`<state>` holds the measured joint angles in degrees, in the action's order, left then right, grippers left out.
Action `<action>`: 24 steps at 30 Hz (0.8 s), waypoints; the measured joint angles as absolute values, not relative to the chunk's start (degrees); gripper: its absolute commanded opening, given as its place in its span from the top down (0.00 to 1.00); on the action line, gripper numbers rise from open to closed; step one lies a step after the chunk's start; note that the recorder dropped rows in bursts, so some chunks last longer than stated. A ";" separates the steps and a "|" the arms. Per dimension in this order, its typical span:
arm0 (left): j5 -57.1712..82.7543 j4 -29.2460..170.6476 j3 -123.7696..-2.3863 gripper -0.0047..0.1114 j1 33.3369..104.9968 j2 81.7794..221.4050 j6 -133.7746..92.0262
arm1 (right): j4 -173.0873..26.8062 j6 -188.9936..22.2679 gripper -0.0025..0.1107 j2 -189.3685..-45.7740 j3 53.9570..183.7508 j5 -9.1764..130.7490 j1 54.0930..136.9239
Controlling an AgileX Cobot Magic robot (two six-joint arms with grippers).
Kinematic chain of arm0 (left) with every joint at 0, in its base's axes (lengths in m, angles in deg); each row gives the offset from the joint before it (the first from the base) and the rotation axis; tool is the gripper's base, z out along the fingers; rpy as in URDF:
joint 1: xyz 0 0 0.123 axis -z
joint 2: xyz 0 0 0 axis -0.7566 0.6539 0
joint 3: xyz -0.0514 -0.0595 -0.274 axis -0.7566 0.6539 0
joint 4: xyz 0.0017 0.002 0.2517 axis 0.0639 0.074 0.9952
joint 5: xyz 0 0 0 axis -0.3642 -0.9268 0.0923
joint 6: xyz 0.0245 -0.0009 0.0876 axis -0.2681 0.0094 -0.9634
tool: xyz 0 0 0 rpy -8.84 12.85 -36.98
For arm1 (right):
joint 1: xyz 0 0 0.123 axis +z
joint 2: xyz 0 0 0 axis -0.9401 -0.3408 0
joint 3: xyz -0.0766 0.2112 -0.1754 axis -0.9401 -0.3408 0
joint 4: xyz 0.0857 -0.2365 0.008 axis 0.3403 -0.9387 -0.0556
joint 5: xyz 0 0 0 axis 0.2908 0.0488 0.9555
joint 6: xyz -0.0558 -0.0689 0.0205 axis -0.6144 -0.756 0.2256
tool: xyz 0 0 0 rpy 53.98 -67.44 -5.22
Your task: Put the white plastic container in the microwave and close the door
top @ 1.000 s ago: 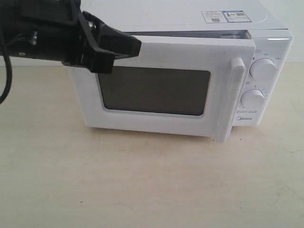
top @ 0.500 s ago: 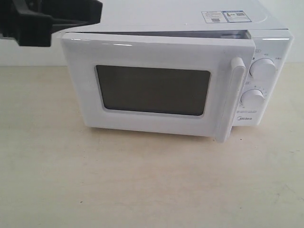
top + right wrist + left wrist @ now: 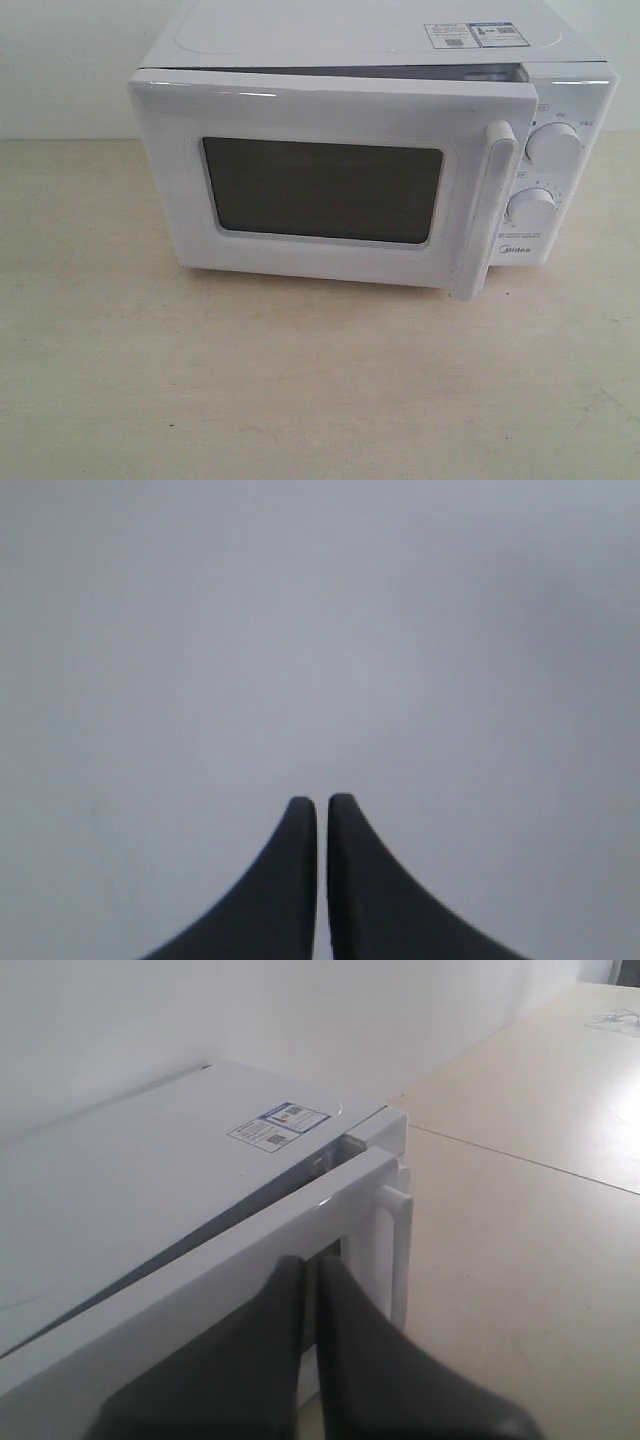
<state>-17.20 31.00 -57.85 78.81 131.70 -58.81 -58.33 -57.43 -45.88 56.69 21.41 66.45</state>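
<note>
Pale matte table (image 3: 300, 400), faintly scuffed, bearing glossy white boxy microwave (image 3: 330, 40) against plain wall (image 3: 60, 60); door (image 3: 330, 105) w/ rounded corners not quite flush, thin dark gap along its top edge; dark rectangular window (image 3: 320, 190) too murky to show inside, so cannot tell where white plastic container is. Vertical bar handle (image 3: 490, 210), round knobs (image 3: 553, 145) just beside it, printed stickers (image 3: 475, 35) on top. Left gripper (image 3: 312, 1270) smooth black, pressed together on nothing, well away from door; right gripper (image 3: 322, 805) likewise together & empty, facing blank grey surface.
</note>
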 measured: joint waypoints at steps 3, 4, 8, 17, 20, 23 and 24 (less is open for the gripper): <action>-18.44 30.98 -57.85 0.92 78.81 131.70 -58.20 | -61.29 -58.88 0.98 -45.79 63.93 20.32 66.45; -18.85 30.98 -57.85 0.92 78.81 131.70 -58.20 | -62.55 -59.33 0.98 -45.90 66.02 19.99 66.45; -20.11 30.98 -57.85 0.92 78.81 130.76 -58.07 | -83.08 -51.71 0.98 -53.88 80.21 28.72 66.23; -20.21 32.55 -57.85 0.92 78.81 126.78 -54.24 | -154.87 32.75 0.98 -77.89 86.45 29.14 66.21; -21.70 32.68 -57.85 0.92 78.81 126.78 -52.79 | -161.34 36.50 0.98 -85.00 84.51 18.42 66.21; -23.12 32.68 -57.85 0.92 78.81 126.78 -52.36 | -163.00 37.45 0.98 -90.86 82.56 13.80 66.21; -23.21 32.68 -57.85 0.92 78.81 126.78 -52.02 | -163.14 37.47 0.98 -92.92 81.94 12.79 66.21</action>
